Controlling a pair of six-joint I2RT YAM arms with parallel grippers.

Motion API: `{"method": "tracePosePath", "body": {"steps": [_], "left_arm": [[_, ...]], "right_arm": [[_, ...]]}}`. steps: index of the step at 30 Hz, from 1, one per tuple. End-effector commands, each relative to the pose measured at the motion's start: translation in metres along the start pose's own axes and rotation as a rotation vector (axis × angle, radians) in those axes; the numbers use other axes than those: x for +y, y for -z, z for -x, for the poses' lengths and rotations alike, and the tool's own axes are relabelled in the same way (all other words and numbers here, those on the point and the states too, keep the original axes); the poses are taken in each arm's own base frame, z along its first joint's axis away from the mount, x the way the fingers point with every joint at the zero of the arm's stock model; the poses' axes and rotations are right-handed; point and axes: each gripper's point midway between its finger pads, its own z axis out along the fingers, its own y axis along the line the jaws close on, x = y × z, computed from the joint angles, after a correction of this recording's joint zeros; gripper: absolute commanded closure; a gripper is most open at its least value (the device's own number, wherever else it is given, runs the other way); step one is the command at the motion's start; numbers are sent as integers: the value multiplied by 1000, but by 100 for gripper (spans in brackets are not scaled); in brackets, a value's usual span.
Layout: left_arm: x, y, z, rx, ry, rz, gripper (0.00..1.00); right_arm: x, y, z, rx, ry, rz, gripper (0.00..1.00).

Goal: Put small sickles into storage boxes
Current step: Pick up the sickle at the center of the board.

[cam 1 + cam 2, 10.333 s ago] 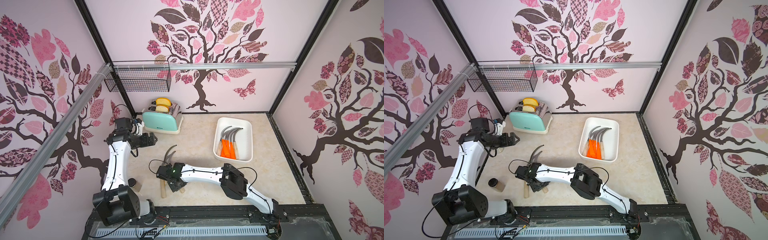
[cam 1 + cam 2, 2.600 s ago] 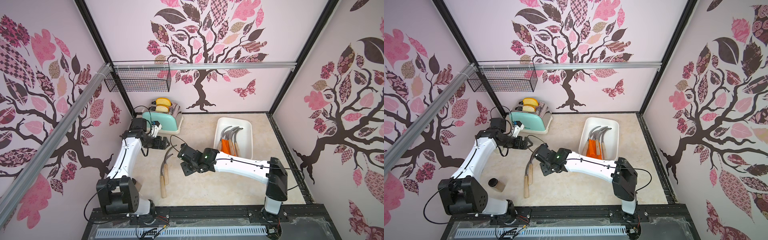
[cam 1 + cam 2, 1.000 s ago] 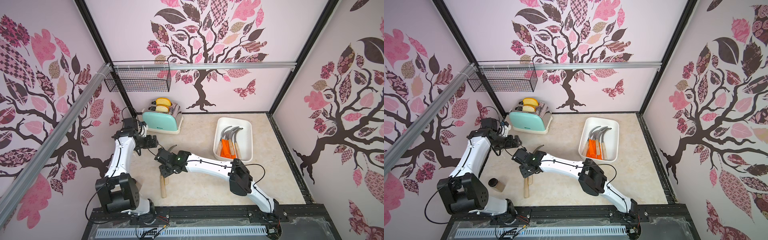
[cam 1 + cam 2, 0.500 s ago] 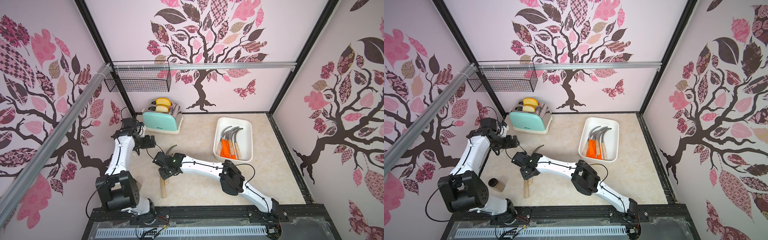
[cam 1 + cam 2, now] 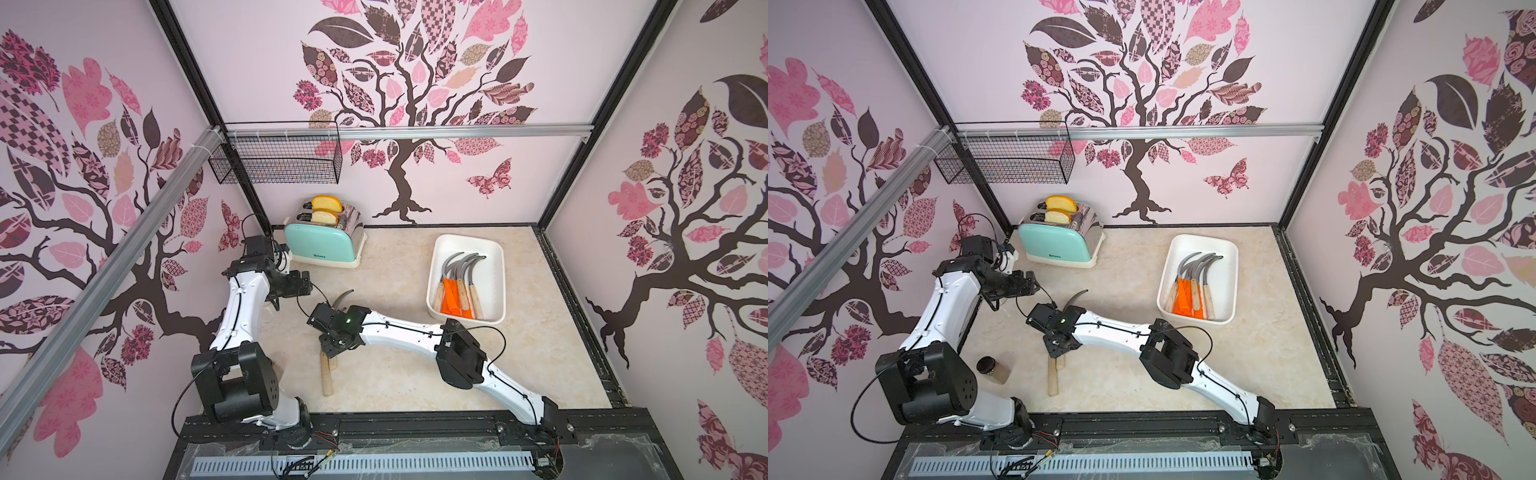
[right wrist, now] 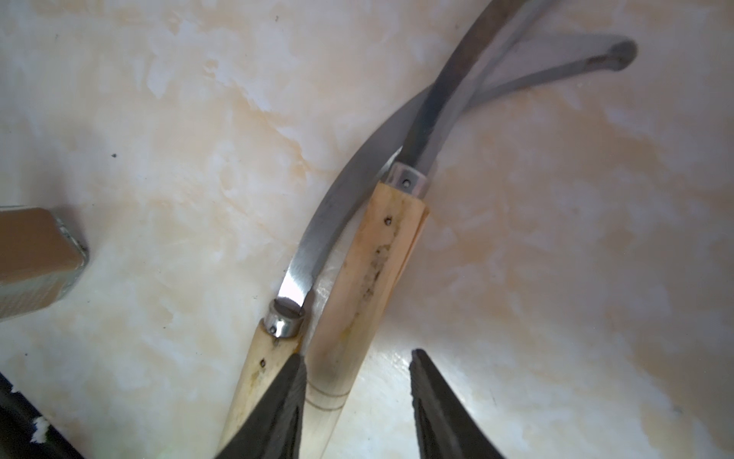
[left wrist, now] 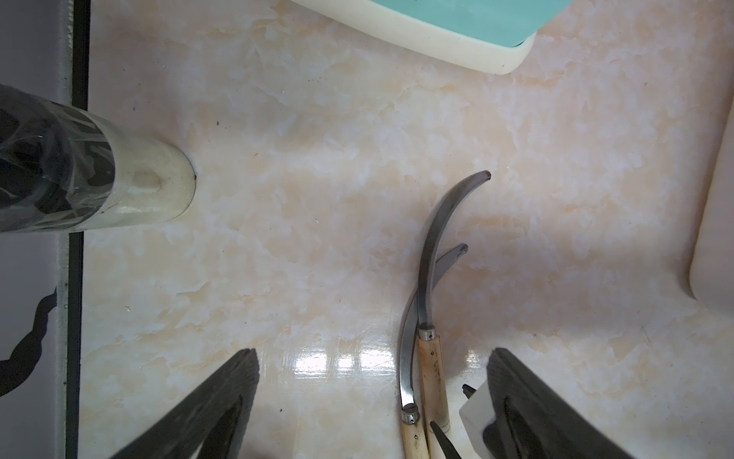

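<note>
Marble tabletop (image 5: 395,257): R fingers (image 6: 278,405) apart astride sickle handle (image 6: 357,298), butt cut off; L fingers (image 7: 206,405) apart.

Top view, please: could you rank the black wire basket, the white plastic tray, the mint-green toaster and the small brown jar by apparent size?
1. black wire basket and white plastic tray: about alike, and the basket hangs higher, nearer the camera, so unranked.
2. mint-green toaster.
3. small brown jar, clearly smallest.
</note>
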Motion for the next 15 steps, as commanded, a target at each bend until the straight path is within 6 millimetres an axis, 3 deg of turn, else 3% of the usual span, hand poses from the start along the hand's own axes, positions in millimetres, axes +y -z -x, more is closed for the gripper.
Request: {"method": "tracePosePath", "body": {"steps": [1,15], "left_arm": [[-2,7,6,-21,-18,-8,6],[-4,10,7,-28,-24,-15,5]], "right_arm": [[3,2,11,-25,1,14,53],[1,-11,11,-10,-4,8,53]]}}
